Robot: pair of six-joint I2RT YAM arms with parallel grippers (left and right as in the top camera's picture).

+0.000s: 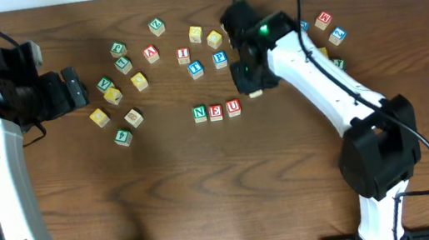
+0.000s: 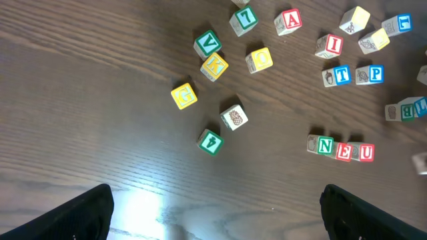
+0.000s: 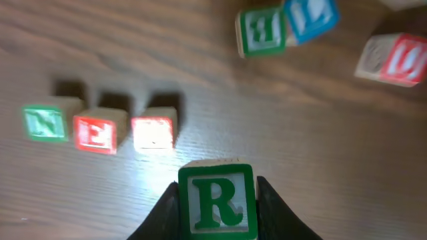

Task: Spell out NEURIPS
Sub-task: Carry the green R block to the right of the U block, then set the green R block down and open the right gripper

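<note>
The right tool is closed on a green-framed wooden R cube. Ahead and left of it, the red-framed wooden U cube ends the row on the counter; R should be lowered squarely beside U's free side.

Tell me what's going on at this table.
The arms are spelling NEURIPS with letter cubes. The N cube, E cube and U cube sit in a row on the table. The right gripper is shut on the green R cube, holding it just past the U. The left gripper is open and empty, off to the left. The I cube and P cube lie loose, not yet placed.
</note>
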